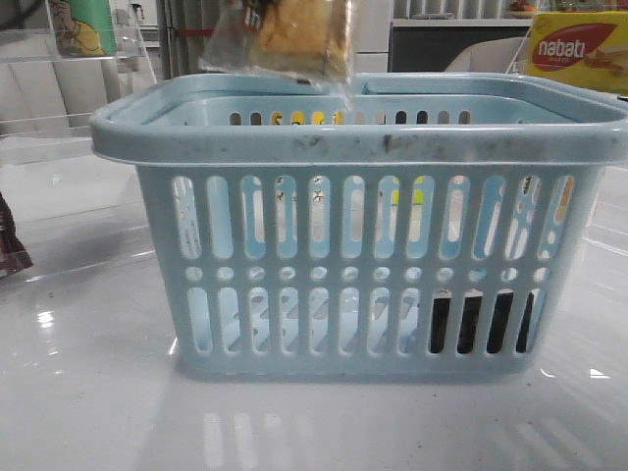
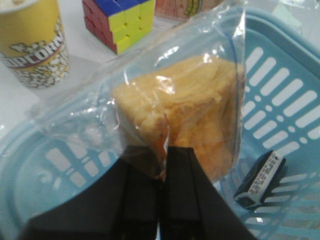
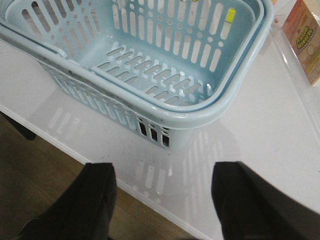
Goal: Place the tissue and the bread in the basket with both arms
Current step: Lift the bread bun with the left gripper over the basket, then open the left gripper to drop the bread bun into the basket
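Note:
The pale blue basket stands mid-table. The bread, a clear bag of yellowish-brown bread, hangs just above its rim. In the left wrist view my left gripper is shut on the top edge of the bread bag, over the basket's inside. The black tissue pack lies on the basket floor; in the front view the tissue shows dark through the lower right slots. My right gripper is open and empty, above the table edge near one corner of the basket.
A popcorn cup and a Rubik's cube stand beyond the basket. A yellow nabati box is at back right, a maroon wrapper at far left. A printed box is beside the basket. The table edge runs under the right gripper.

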Tool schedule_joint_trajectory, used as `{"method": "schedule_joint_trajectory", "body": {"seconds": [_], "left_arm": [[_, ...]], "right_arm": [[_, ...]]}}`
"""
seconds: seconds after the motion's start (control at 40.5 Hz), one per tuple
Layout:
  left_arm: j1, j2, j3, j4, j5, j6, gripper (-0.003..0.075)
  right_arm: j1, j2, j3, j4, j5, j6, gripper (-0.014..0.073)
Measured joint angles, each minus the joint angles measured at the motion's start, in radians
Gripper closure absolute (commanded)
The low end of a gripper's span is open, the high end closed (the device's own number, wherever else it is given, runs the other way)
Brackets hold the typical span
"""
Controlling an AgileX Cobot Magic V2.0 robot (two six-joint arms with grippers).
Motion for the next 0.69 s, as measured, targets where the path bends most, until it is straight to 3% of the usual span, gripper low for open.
{"method": "schedule_joint_trajectory", "body": {"seconds": [0.074, 0.198, 0.272, 0.519, 0.692], "left_arm": [[-0.025, 0.041, 0.000, 0.000, 0.000, 0.000, 0.0561], [-0.048, 0.089, 0.001, 0.000, 0.000, 0.000, 0.0378], [-0.054, 0.100, 0.001, 0.000, -0.002, 0.000, 0.0307], [-0.054, 0.055, 0.001, 0.000, 0.003, 0.000, 0.0295], [-0.054, -0.087, 0.008, 0.000, 0.094, 0.000, 0.0295]], "right_arm": [[0.000, 0.000, 0.000, 0.000, 0.000, 0.000, 0.0073], [0.000, 0.000, 0.000, 0.000, 0.000, 0.000, 0.0073], [0.000, 0.000, 0.000, 0.000, 0.000, 0.000, 0.0073], [0.000, 0.000, 0.000, 0.000, 0.000, 0.000, 0.0073], [0.000, 0.000, 0.000, 0.000, 0.000, 0.000, 0.0073]]}}
